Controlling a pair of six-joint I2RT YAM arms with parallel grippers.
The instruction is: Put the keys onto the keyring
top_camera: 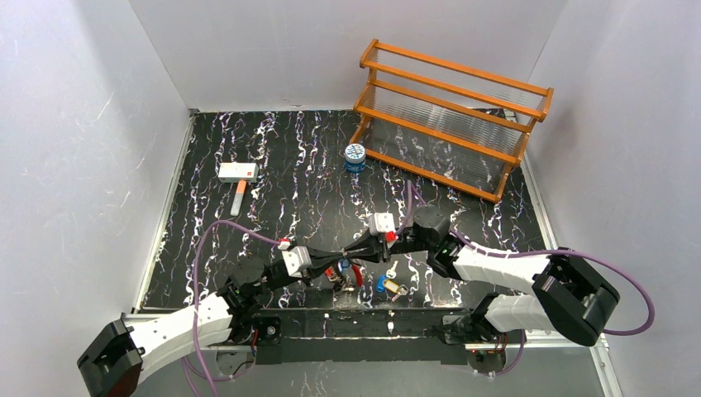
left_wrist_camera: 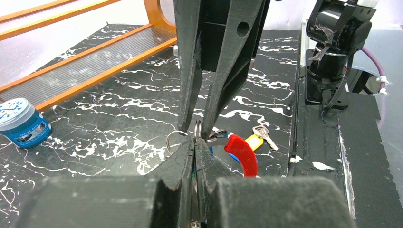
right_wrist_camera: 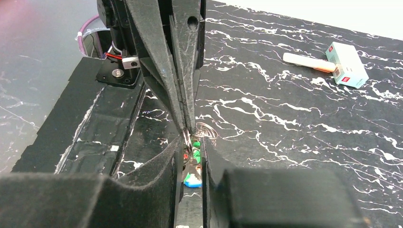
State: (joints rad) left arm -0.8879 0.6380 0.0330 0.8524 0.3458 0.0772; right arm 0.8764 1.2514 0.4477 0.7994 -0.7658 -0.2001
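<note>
Your left claw [left_wrist_camera: 195,144] is pinched tight on the keyring [left_wrist_camera: 171,135], well above the near middle of the desk [top_camera: 289,165]; your right claw [right_wrist_camera: 193,145] meets it tip to tip, jaws slightly parted. The keys [left_wrist_camera: 242,153] lie just near-right of the ring

Left claw [top_camera: 338,253] tip-to-tip with right claw [top_camera: 352,248], keys [top_camera: 387,286] beside

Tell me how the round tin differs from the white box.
The tin is round and blue with a pale lid; the white box is rectangular with a red mark. The tin stands close by the orange rack; the white box lies out left, beside an orange stick. Both rest on the table, untouched.
</note>
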